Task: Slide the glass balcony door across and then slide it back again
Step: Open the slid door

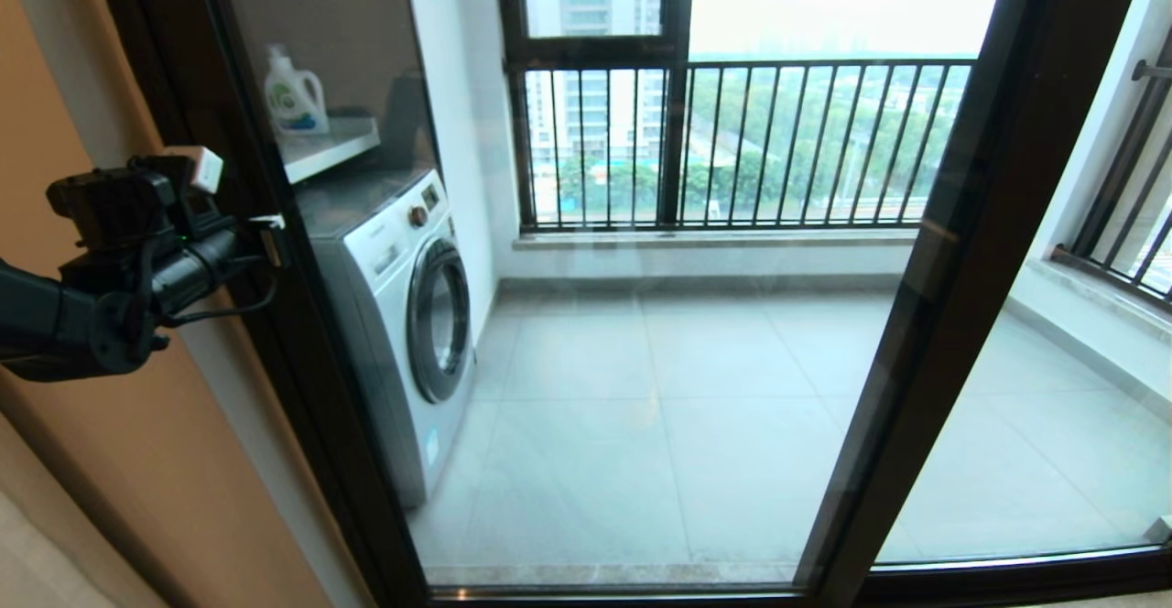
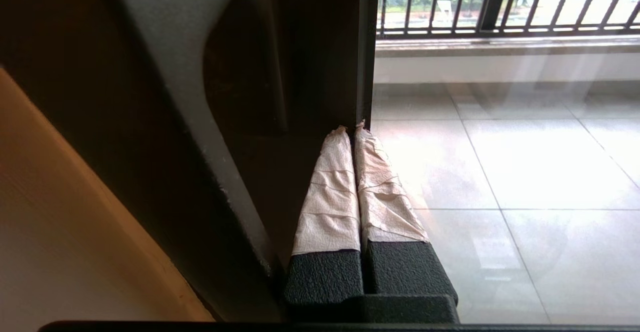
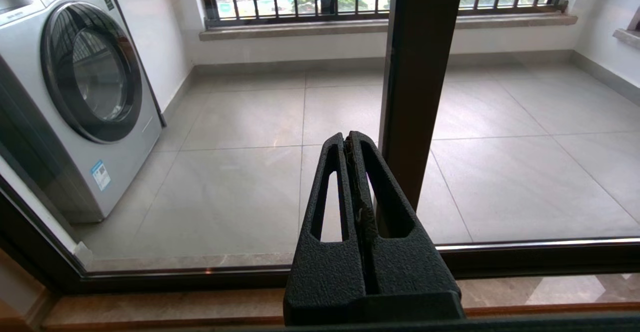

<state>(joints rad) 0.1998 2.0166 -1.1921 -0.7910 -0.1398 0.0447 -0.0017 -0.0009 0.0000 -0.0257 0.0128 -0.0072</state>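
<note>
Head view: the glass balcony door [image 1: 641, 315] fills most of the scene, its left upright sitting against the dark jamb by the orange wall [image 1: 55, 132] and its right upright running down slantwise at the robot's right. The left gripper [image 1: 272, 244] is raised at the left upright, its taped tips at the inner edge where frame meets glass. Behind the pane stand a washing machine [image 1: 403, 315] and the railed window [image 1: 732, 141]. The right arm does not show here.

Left wrist view: the left gripper's fingers [image 2: 330, 192] are pressed together, wrapped in pale tape, holding nothing. Their tips appear to touch the frame's edge (contact cannot be confirmed from this angle). The dark grey handle [image 2: 245, 67] stands out from the upright beside them.

Right wrist view: the right gripper [image 3: 352, 142] hangs low with its fingers closed on nothing, looking at the door's other upright and the bottom track [image 3: 525, 252]; it appears idle.

The door looks shut to the left, so the step in hand seems to be a sideways push with closed fingers. To do it well, keep the tips bearing flat on the frame edge, not on the glass, push level along the track, and move steadily so the tips do not slip off the narrow lip.
</note>
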